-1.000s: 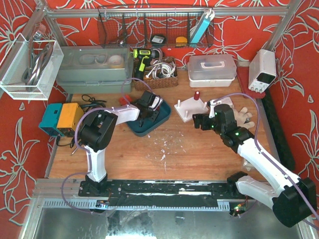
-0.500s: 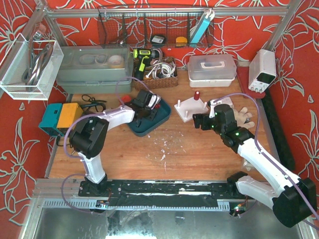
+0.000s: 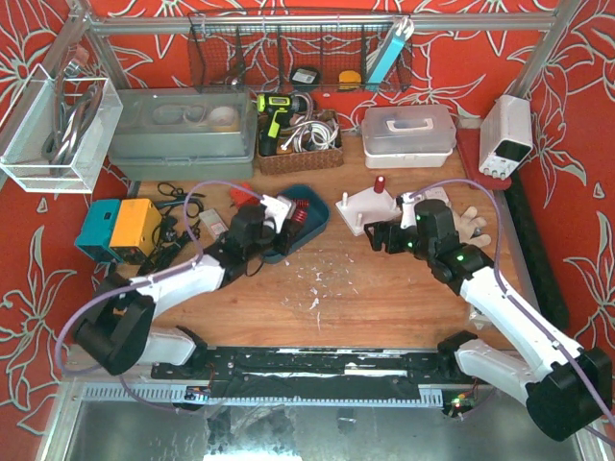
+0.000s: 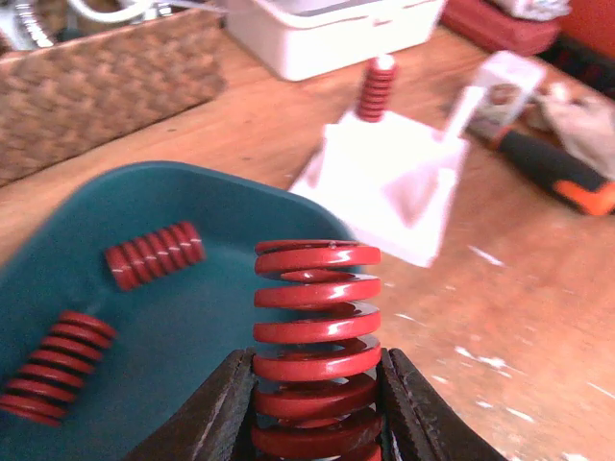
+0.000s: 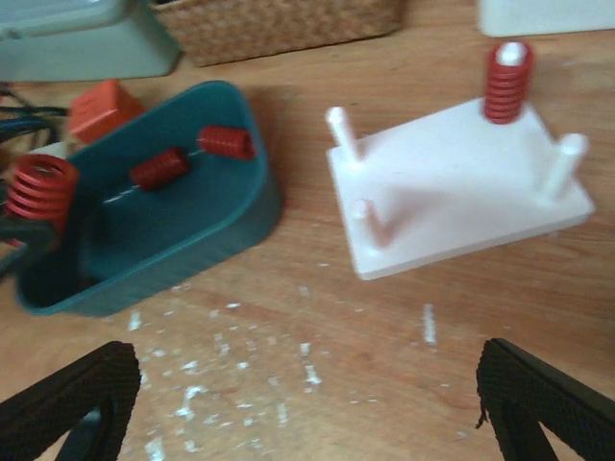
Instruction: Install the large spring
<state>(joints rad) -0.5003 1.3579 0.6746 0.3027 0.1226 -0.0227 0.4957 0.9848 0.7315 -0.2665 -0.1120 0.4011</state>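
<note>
My left gripper (image 4: 317,408) is shut on the large red spring (image 4: 317,327) and holds it upright over the near right rim of the teal tray (image 4: 207,182). Two small red springs (image 4: 154,254) lie in the tray. In the top view the left gripper (image 3: 281,215) and large spring (image 3: 301,213) are over the tray (image 3: 288,245). The white peg base (image 3: 370,206) stands to the right, with a small red spring (image 3: 381,182) on its far peg. My right gripper (image 3: 384,235) is open and empty, just in front of the base (image 5: 452,192).
A wicker basket (image 3: 298,144), a white lidded box (image 3: 408,130) and a grey bin (image 3: 183,130) line the back. A teal and orange box (image 3: 120,226) sits at the left. A glove (image 3: 471,226) lies behind the right arm. White flecks (image 3: 315,288) dot the table.
The left arm has swung down and to the left, and its gripper now carries the large spring above the tray's right part. The right arm has barely moved.
</note>
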